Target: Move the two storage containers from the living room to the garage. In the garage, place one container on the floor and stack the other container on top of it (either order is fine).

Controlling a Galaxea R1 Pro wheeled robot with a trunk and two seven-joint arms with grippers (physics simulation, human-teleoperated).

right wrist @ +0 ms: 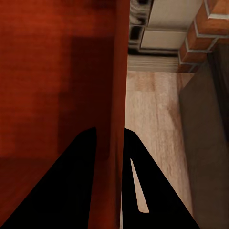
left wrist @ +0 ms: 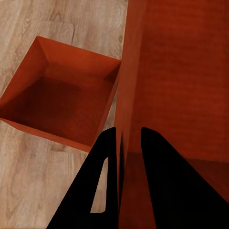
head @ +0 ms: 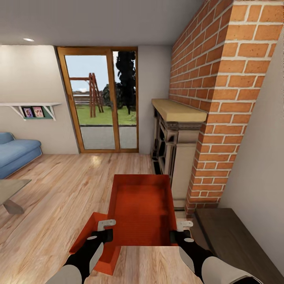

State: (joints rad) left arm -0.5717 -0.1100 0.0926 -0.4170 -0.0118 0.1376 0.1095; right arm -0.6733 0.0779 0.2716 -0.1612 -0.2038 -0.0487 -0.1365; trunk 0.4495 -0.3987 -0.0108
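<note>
I'm in the living room, on its light wood-plank floor, with the brick fireplace rising on my right and a glazed door straight ahead. A blue sofa sits at the far left, and a dark low bench lies along the wall beside the fireplace.

The upper storage container is held up in front of me between both arms, open side up, and its red-orange interior is visible. The second storage container rests on the floor below and to the left, partly hidden under the raised one; my left wrist view shows it lying open on the planks.

My left gripper has its jaws clamped over the raised container's left wall, one finger on each side of it. My right gripper has its jaws clamped on the right wall the same way.
</note>
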